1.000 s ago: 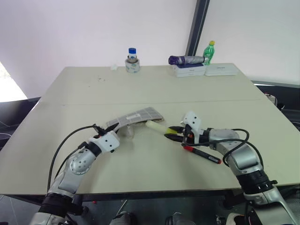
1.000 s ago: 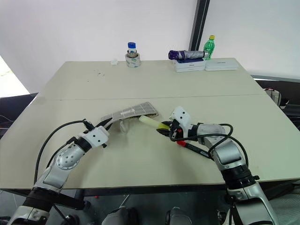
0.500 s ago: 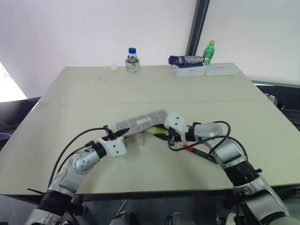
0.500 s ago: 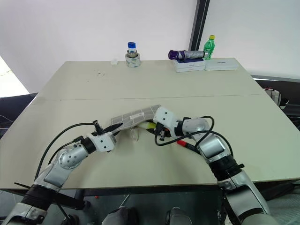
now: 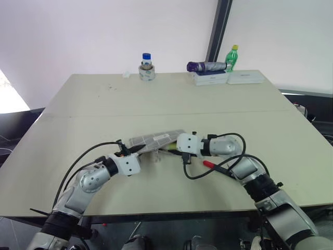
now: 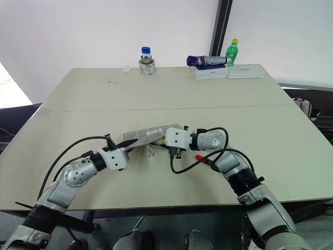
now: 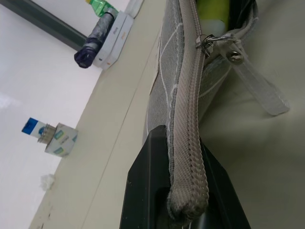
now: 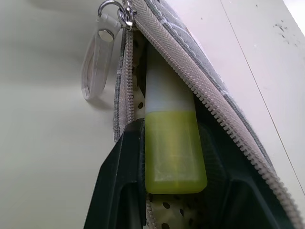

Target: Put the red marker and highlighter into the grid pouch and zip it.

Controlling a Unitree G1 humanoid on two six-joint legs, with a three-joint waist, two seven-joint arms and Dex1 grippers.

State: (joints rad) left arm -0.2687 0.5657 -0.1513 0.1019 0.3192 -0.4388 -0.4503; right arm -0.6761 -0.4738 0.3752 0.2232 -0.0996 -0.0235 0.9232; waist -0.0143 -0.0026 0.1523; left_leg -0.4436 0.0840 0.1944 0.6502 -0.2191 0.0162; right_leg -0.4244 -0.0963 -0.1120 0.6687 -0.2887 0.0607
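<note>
Black jaws of the left gripper (image 7: 183, 200) are clamped together on the zip-edge corner of the grid pouch (image 5: 156, 139), its mouth lifted off the surface (image 5: 156, 99). Right gripper (image 8: 167, 191) jaws stand either side of the highlighter (image 8: 172, 152), touching it; its pale end is already inside the open pouch, against a dotted lining. A clear zip pull (image 8: 95, 67) hangs at the mouth. Red marker (image 5: 214, 166) is seen lying on the surface just beside the right arm. At the far edge: a blue-capped jar (image 5: 146, 66), a green bottle (image 5: 232, 58), white boxes (image 5: 210, 77). No writing can be read.
</note>
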